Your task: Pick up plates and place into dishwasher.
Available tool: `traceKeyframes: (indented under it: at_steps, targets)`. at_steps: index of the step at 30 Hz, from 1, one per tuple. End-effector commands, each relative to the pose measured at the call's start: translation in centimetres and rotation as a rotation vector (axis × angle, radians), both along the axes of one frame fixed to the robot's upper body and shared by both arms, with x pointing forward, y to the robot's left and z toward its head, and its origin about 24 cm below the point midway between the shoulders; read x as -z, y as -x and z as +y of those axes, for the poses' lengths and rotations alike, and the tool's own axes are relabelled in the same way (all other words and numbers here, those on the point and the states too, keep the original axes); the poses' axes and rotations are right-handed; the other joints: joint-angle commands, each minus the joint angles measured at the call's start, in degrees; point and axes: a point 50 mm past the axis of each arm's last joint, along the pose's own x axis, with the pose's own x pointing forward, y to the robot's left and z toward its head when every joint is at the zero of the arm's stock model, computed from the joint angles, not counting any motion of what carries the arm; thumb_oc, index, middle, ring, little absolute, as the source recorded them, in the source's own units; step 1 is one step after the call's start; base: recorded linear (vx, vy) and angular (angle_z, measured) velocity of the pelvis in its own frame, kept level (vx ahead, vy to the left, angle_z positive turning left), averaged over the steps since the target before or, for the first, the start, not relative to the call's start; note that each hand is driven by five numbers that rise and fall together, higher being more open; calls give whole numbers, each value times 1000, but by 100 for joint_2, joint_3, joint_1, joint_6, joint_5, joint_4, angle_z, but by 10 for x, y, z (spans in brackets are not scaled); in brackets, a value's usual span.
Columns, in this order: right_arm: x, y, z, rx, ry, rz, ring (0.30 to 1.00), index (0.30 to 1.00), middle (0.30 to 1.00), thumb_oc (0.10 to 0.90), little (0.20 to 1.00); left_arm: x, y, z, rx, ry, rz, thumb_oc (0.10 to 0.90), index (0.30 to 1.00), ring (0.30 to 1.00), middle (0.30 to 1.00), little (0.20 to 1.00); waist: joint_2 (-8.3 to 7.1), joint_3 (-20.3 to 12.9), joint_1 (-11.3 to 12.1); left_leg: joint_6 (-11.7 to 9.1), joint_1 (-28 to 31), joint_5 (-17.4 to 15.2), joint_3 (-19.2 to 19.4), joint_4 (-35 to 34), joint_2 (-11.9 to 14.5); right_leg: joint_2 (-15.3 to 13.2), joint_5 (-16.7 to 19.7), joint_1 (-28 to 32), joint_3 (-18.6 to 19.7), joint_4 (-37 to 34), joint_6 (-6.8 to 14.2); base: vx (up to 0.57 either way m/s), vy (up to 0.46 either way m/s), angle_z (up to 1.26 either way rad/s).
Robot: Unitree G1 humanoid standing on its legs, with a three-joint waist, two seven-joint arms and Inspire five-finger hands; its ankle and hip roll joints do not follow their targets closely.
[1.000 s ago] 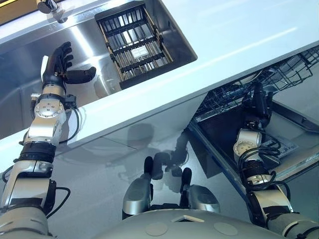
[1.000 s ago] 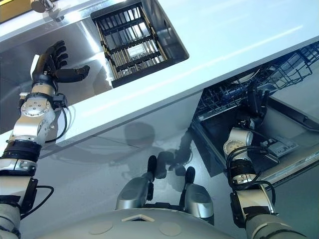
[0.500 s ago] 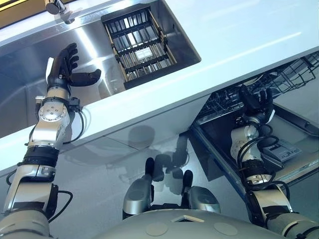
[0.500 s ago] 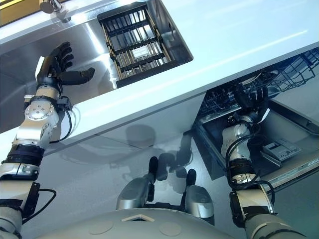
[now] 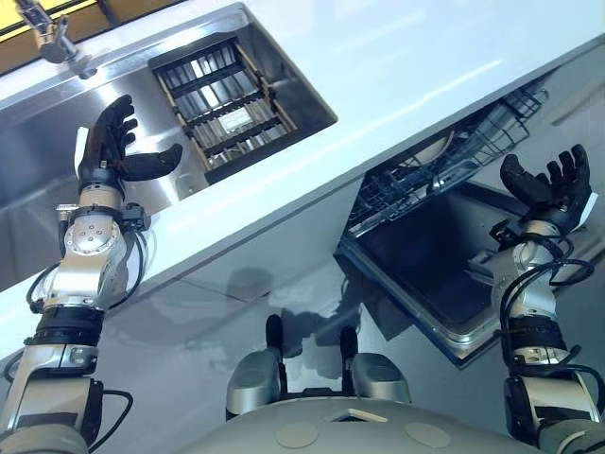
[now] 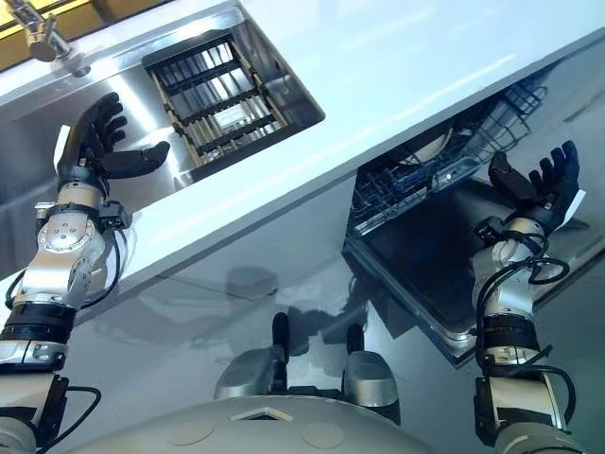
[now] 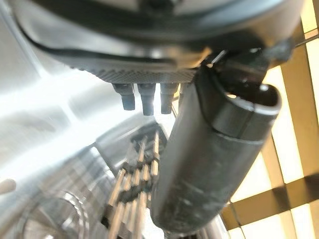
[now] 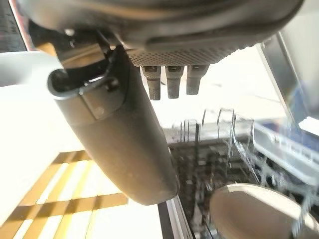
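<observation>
Carefully reach open, empty left hand (image 5: 102, 161) toward sink rack (image 5: 222, 109), upper centre; hold splayed, empty right hand (image 5: 544, 189) clear of dishwasher basket (image 5: 463, 151).

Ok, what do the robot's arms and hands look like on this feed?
The left arm and right arm are silver-grey shells with black bands and round wrist joints. The left hand and right hand are dark, each with a white patch at its edge.

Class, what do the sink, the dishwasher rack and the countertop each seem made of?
Sink: stainless steel, brushed sheen with bright reflections. Dishwasher rack: likely coated metal wire, thin crossing rods. Countertop: smooth, pale, glossy; stone or laminate, cannot tell.
</observation>
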Motion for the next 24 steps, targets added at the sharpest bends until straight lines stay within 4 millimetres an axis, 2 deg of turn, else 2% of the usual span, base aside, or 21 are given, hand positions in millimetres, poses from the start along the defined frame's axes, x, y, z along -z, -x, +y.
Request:
traceKeyframes:
  at_steps: [1, 5, 9, 16, 22, 24]
  targets:
    - [-47, 0, -2, -65, 173, -176, 900, 900, 900, 800, 900, -36, 3, 10, -51, -33, -192, 800, 900, 900, 900, 900, 128, -866, -27, 254, 118, -822, 210, 82, -531, 379, -565, -576, -203, 818, 201, -44, 0, -17]
    - [-48, 0, -1, -67, 165, -183, 900, 900, 900, 800, 900, -35, 4, 10, -62, -32, -195, 800, 900, 900, 900, 900, 107, -886, -19, 257, 114, -818, 244, 69, -533, 389, -548, -560, -213, 767, 207, -39, -2, -8]
    - [-46, 3, -4, 23, 172, -167, 900, 900, 900, 800, 900, -35, 6, 11, -68, -37, -205, 800, 900, 900, 900, 900, 92, -920, -12, 258, 99, -811, 267, 55, -532, 404, -550, -562, -222, 747, 217, -53, -10, -3]
    - [-33, 28, -34, 351, 242, -48, 900, 900, 900, 800, 900, -45, 10, 13, -52, -38, -270, 800, 900, 900, 900, 900, 109, -992, -62, 250, 76, -800, 325, 45, -495, 417, -631, -620, -239, 884, 243, -38, -18, -5]
    - [4, 62, -60, 456, 211, 117, 900, 900, 900, 800, 900, -65, 12, 17, -4, -59, -301, 800, 900, 900, 900, 900, 178, -969, -211, 259, 110, -821, 413, 63, -449, 394, -750, -720, -264, 1153, 275, -1, -45, -5]
    - [25, 73, -64, 430, 130, 181, 900, 900, 900, 800, 900, -76, 11, 24, -8, -61, -305, 800, 900, 900, 900, 900, 212, -937, -260, 266, 111, -836, 449, 77, -425, 369, -811, -790, -290, 1303, 297, 12, -86, -17]
